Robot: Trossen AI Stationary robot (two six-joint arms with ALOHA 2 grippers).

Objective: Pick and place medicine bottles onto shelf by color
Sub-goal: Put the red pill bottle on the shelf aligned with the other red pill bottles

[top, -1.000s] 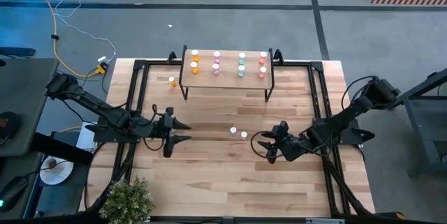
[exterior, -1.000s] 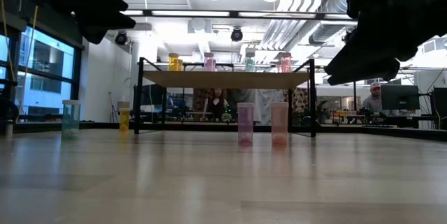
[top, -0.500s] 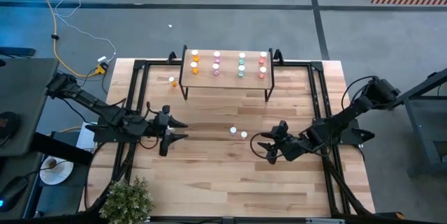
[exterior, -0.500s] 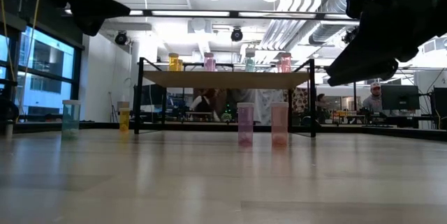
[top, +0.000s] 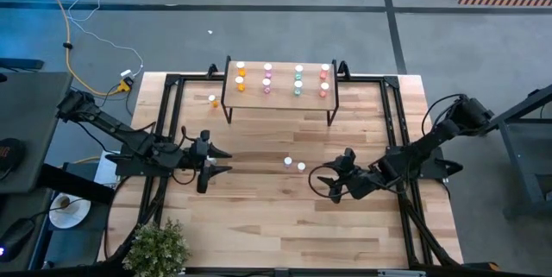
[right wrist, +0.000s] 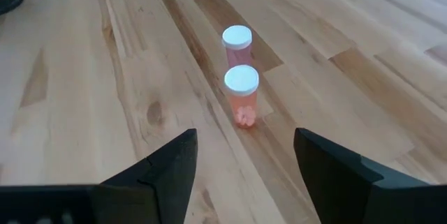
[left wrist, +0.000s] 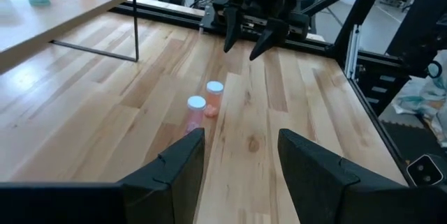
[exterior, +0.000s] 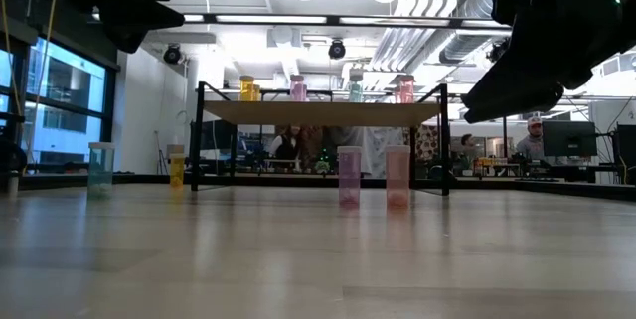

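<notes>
Two white-capped medicine bottles stand side by side on the tabletop mid-table: a pink one (top: 288, 162) (right wrist: 237, 46) and a reddish one (top: 301, 166) (right wrist: 242, 97). My right gripper (top: 321, 181) (right wrist: 244, 158) is open just right of them, pointing at them. My left gripper (top: 221, 161) (left wrist: 241, 158) is open farther left, also facing them (left wrist: 196, 112). The shelf (top: 280, 97) (exterior: 323, 113) stands at the far middle with orange, pink, teal and red bottles in rows. An orange bottle (top: 212, 100) (exterior: 177, 167) and a teal one (exterior: 100, 168) stand on the table left of it.
A black metal frame (top: 164, 122) runs along the table's edges and both arms reach in over it. A potted plant (top: 159, 247) sits at the near left corner. Bare wood lies between the two grippers and in front of the shelf's thin black legs (exterior: 196, 150).
</notes>
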